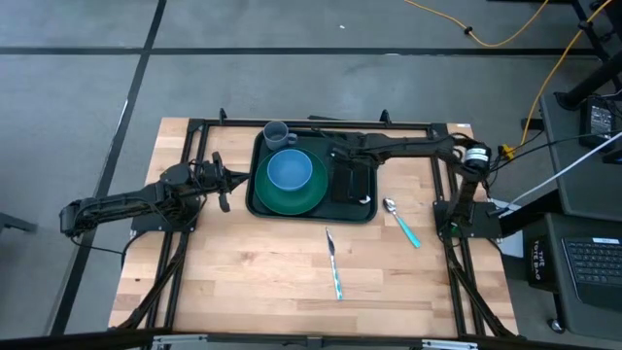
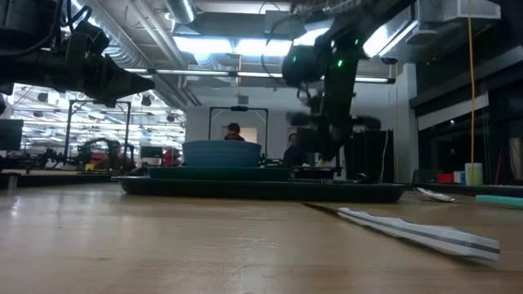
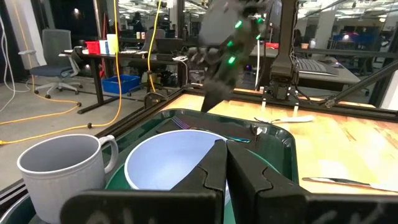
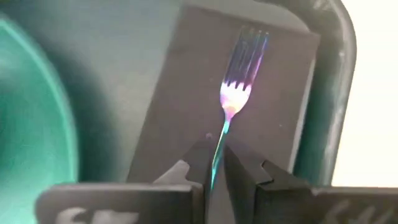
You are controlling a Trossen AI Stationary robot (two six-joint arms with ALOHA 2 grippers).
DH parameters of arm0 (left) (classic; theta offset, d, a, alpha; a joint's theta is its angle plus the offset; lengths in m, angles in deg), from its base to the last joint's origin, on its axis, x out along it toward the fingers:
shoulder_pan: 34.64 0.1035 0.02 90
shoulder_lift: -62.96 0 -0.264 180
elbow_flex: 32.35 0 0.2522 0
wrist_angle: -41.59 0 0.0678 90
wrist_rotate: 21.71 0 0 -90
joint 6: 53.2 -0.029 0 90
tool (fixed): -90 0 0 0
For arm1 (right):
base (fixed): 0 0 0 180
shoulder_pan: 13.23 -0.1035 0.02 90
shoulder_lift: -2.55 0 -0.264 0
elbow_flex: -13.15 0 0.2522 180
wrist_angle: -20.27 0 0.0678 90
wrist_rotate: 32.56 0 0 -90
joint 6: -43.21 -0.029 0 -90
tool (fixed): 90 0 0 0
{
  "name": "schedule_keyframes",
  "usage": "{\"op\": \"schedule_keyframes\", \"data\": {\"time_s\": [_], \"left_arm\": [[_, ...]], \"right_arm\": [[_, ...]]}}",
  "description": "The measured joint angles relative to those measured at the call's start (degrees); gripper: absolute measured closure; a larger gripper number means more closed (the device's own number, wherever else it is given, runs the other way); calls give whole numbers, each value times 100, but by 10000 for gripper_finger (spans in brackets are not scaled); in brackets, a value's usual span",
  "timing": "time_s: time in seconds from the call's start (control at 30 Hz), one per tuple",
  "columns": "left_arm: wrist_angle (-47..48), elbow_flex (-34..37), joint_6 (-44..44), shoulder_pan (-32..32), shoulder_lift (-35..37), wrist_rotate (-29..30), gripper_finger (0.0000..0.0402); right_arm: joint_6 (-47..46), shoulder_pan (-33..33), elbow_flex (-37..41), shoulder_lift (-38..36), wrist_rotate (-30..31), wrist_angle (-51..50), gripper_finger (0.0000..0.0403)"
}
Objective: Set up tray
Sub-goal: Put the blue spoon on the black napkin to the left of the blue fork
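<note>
The dark green tray (image 1: 313, 212) lies at the table's far middle. It carries a green plate (image 1: 292, 201) with a blue bowl (image 1: 289, 171), a grey cup (image 1: 276, 133) and a black napkin (image 1: 358, 185). My right gripper (image 4: 215, 163) hovers over the napkin (image 4: 186, 93), shut and empty above a fork (image 4: 239, 81) with iridescent tines. My left gripper (image 3: 225, 149) is shut and waits just left of the tray (image 3: 280, 140), facing the cup (image 3: 59, 168) and bowl (image 3: 168, 162). My right gripper holds nothing between its two fingers, which are above the fork's thin handle. The tines (image 4: 244, 59) point away from the fingers over the napkin. The fork rests on the napkin.
A teal-handled spoon (image 1: 400, 222) lies on the wood right of the tray, and a knife (image 1: 333, 262) lies nearer the table's near edge. Bare wood spreads across the near half. A black frame (image 1: 194, 126) borders the table. People sit in the room beyond.
</note>
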Motion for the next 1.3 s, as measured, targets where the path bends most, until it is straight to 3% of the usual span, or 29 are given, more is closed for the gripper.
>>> {"op": "schedule_keyframes", "data": {"time_s": [0.5,0.77,1.13,1.3], "left_arm": [[1,0,0,-2,2,0,398],[1,0,0,0,0,0,398],[1,0,0,0,0,0,398],[1,0,-2,0,2,2,398]], "right_arm": [[1056,-1103,0,-1444,484,-946,360],[1493,-1909,0,-1705,780,-1028,360],[1225,-2721,0,-1948,801,-1566,395],[976,-3053,219,-1984,815,-1719,390]]}}
